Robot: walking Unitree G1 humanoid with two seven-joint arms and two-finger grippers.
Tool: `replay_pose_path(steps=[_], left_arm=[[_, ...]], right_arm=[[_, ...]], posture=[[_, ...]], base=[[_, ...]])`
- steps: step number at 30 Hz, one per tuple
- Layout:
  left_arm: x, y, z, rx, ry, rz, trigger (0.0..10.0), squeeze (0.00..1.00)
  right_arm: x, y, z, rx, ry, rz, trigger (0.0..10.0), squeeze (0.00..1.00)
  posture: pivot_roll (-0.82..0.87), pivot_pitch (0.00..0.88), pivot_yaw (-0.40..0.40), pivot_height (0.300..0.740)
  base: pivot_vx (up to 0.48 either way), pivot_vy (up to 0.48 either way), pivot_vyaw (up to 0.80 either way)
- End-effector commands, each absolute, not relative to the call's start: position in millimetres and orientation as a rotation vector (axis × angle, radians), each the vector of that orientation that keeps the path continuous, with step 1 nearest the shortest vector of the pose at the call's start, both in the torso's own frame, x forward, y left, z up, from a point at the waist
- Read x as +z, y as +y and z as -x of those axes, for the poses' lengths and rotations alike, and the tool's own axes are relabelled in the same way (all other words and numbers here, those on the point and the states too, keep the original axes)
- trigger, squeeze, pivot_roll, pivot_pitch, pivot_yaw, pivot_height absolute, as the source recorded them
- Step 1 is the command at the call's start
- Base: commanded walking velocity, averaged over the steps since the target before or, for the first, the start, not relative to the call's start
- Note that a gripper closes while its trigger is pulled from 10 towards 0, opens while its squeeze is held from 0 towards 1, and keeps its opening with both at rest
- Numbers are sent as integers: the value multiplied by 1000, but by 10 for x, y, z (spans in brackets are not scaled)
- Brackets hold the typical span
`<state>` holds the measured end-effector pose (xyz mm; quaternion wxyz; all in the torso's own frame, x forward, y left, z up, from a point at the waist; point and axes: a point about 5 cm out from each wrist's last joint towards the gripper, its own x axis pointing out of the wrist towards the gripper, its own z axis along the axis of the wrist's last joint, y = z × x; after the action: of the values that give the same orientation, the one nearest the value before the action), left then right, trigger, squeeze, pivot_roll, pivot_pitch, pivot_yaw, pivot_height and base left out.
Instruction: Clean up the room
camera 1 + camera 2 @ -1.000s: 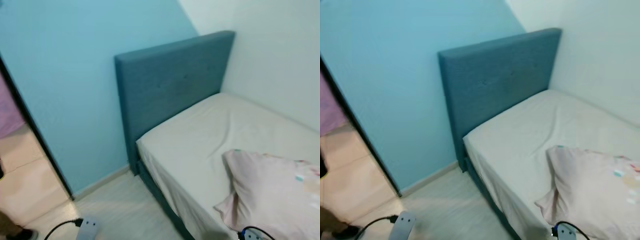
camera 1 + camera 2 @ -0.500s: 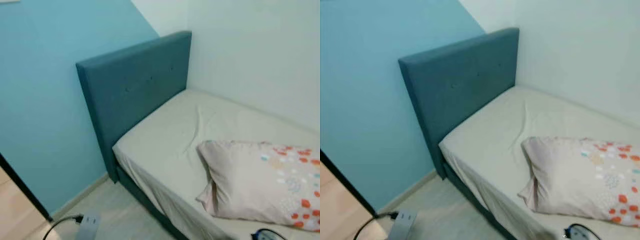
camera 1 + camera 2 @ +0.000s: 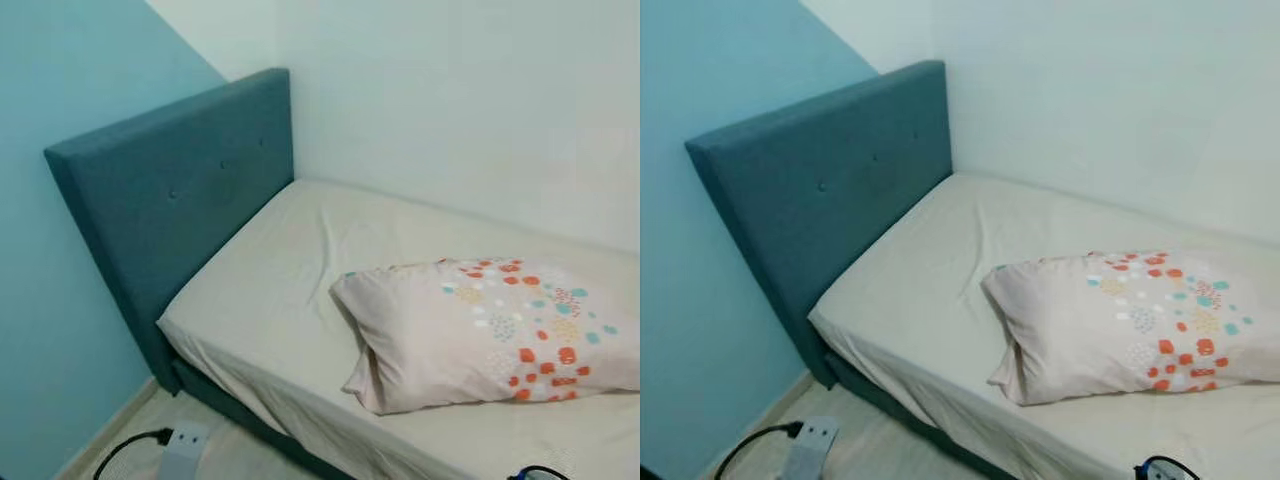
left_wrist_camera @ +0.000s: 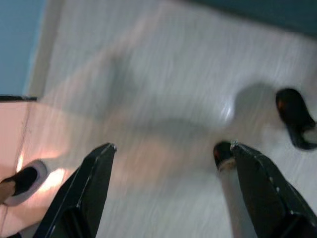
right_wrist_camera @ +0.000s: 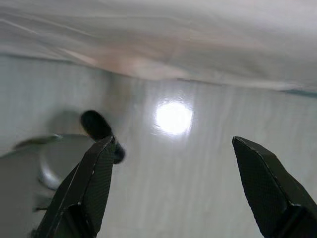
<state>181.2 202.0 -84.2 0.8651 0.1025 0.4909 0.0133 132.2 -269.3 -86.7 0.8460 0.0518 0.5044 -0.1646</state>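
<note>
The pillow [image 3: 480,330] lies on the bed [image 3: 280,300], toward the 4 o'clock part of the head view, its long side running roughly from 9 to 3 o'clock. It is pale pink, with a scatter of orange, teal and white dots over its 3 o'clock half. Its 9 o'clock corner points toward the headboard [image 3: 170,200] but stays well apart from it. The sheet [image 3: 930,280] is cream and smooth save for one crease that runs from about 12 o'clock down to the pillow's near corner.

The headboard is teal cloth with a few buttons, standing upright at the 9 to 10 o'clock side of the bed. Behind it is a blue wall [image 3: 60,80]; at 12 to 3 o'clock a white wall [image 3: 460,100] runs along the far side of the bed.

At 7 o'clock, on the pale floor [image 3: 880,450] just beside the bed's near corner, a grey part of the left arm [image 3: 808,448] shows, with a black cable [image 3: 755,445] bending off it.

In the left wrist view, the left gripper [image 4: 171,163] hangs over the floor, its fingers [image 4: 94,183] wide apart and holding nothing; a dark shoe [image 4: 22,181] shows near the doorway edge. In the right wrist view, the right gripper [image 5: 173,158] has its fingers [image 5: 265,183] wide too, empty, above glossy floor beside the bed's hanging sheet.
</note>
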Motion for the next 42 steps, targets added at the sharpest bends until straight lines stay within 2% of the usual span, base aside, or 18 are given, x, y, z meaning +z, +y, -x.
replay_pose_path(steps=[1, 9, 15, 21, 26, 27, 29, 36, 42], left_arm=[[-817, 1992, -1872, 12, 1006, -199, 10000, 0], [-799, 1915, -1924, -20, 983, -146, 10000, 0], [-806, 1909, -1913, -29, 987, -143, 10000, 0], [-830, 1960, -1854, -23, 1019, -153, 10000, 0], [-833, 1966, -1846, -15, 1022, -142, 10000, 0], [-834, 1963, -1844, -16, 1023, -137, 10000, 0], [-835, 1960, -1844, -18, 1023, -136, 10000, 0], [-837, 1943, -1844, -24, 1023, -131, 10000, 0], [-843, 1935, -1834, -11, 1024, -120, 10000, 0]], right_arm=[[-871, -2661, -1344, -353, 1062, -114, 10000, 0], [-879, -2518, -1450, -354, 1037, -141, 10000, 0], [-794, -2604, -1588, -392, 962, -195, 10000, 0], [-581, -2791, -1873, -387, 820, -204, 10000, 0], [-509, -2782, -1994, -345, 765, -199, 10000, 0], [-427, -2747, -2129, -283, 709, -162, 10000, 0], [-394, -2730, -2182, -267, 685, -163, 10000, 0], [-347, -2697, -2263, -221, 658, -178, 10000, 0], [-359, -2632, -2290, -123, 716, -77, 10000, 0]], posture=[[-77, 0, 22, 720], [-78, 0, 24, 720], [-79, 0, 29, 720], [-83, 0, 31, 720], [-84, 0, 29, 720], [-85, 0, 27, 720], [-87, 0, 25, 720], [-89, 0, 24, 720], [-91, 0, 23, 720]], base=[[0, 0, -706], [0, 0, -702], [0, 0, -704], [0, -108, 0], [0, -480, 0], [0, -480, 781], [0, -480, 781], [0, -480, 781], [0, -227, 260]])
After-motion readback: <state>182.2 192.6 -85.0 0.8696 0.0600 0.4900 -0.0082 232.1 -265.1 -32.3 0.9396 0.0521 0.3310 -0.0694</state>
